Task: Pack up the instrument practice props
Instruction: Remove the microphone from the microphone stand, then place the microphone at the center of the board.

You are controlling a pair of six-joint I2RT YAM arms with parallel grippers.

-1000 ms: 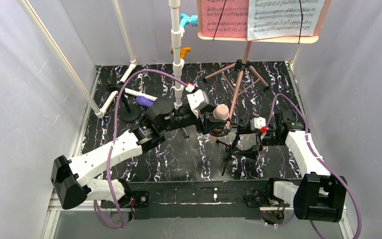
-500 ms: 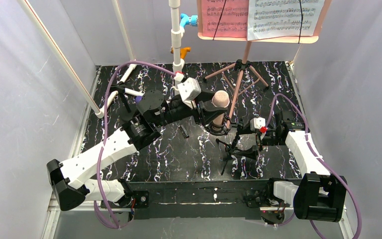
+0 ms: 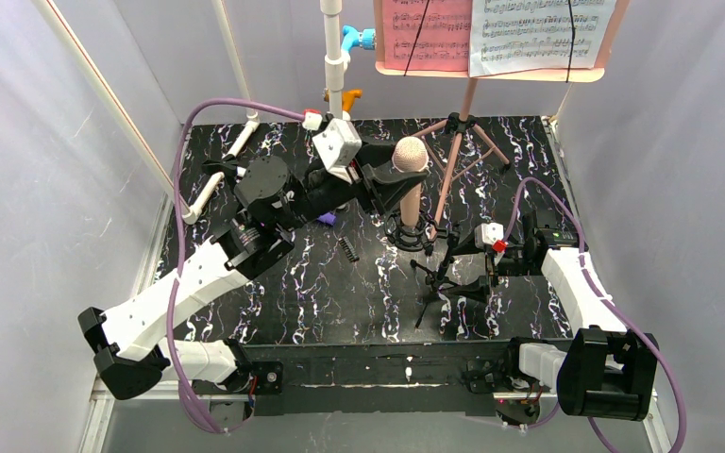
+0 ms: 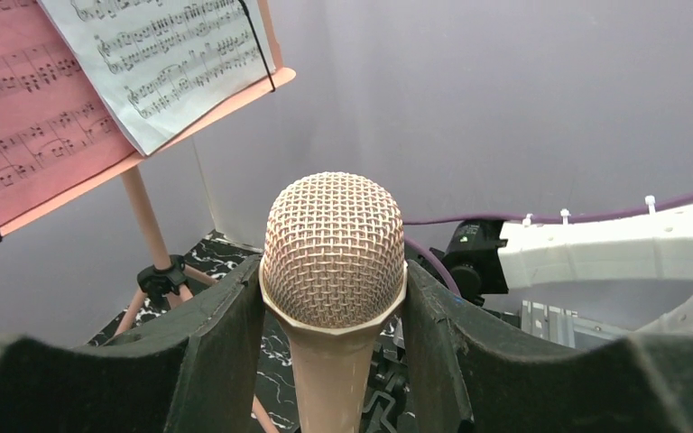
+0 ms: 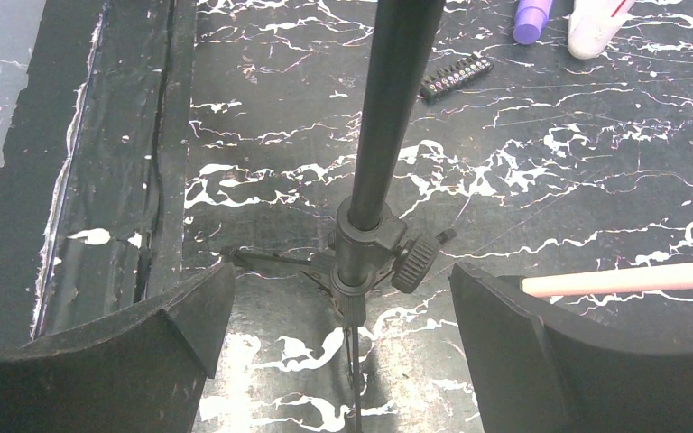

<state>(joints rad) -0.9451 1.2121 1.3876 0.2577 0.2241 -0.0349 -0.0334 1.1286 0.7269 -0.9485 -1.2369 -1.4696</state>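
Beige microphone (image 4: 332,248) first: grips its head in left fingers (image 4: 221,347), spreads right fingers (image 5: 176,338) around stand pole (image 5: 388,117) beneath it; needs straight lift.

Sheet-music pages (image 3: 538,33), tops off-frame

Small black clip (image 3: 346,248) lies on marbled mat (image 3: 340,302), white pipe frame (image 3: 334,66) behind.

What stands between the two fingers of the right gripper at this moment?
In the right wrist view, the black pole of a small tripod stand rises between the fingers of the open right gripper, and it touches neither finger.
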